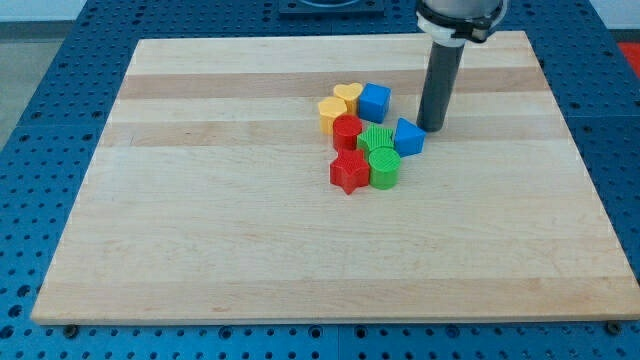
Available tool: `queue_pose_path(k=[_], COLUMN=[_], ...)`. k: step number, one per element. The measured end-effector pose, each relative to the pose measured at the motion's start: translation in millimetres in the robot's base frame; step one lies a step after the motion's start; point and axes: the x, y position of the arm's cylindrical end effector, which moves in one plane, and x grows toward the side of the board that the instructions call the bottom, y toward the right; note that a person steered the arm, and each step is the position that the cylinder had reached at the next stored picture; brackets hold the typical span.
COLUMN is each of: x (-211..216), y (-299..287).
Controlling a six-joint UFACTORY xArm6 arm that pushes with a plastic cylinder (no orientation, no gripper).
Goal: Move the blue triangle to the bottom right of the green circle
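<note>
The blue triangle [408,137] sits on the wooden counter [200,230], touching the top right of the green circle [384,167]. My tip [431,128] stands just to the triangle's upper right — there is no claw, only a smooth dark rod. The blocks look like hard, shiny plastic — the circle ridged on top.

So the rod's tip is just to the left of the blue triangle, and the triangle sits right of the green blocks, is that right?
Not quite. In the camera view my tip is at the upper right of the blue triangle, close beside it, not on its left. The rest holds: the triangle sits at the right of the two green blocks.
</note>
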Motion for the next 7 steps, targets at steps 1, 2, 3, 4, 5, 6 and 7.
queue_pose_path(k=[1, 2, 3, 4, 5, 6, 7], x=[-8, -9, -6, -2, -1, -1, -1], y=[0, 0, -3, -8, -18, -29, -36])
